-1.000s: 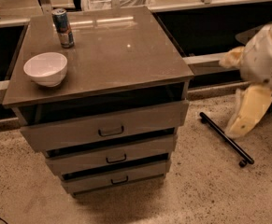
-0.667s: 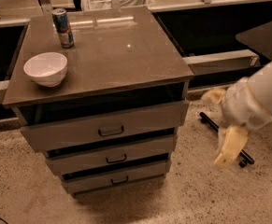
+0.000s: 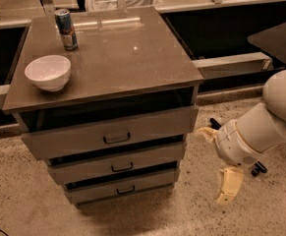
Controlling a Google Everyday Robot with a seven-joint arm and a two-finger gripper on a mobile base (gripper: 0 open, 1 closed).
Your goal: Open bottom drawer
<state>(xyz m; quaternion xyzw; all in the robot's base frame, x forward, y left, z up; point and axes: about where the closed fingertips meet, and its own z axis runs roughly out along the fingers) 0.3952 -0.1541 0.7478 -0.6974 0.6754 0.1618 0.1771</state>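
Jaws of the gripper stand wide apart, holding nothing, touching nothing, at 3 o'clock of the bottom drawer. That drawer, lowest of 3, is at 7 o'clock in view, its grey-brown front bearing a small black handle. At 12 o'clock above it are the middle drawer and top drawer. On the cabinet top stand a white bowl and a can, its print unreadable.

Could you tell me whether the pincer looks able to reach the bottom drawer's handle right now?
Probably yes: the pincer hangs open beside the bottom drawer, with only floor between.
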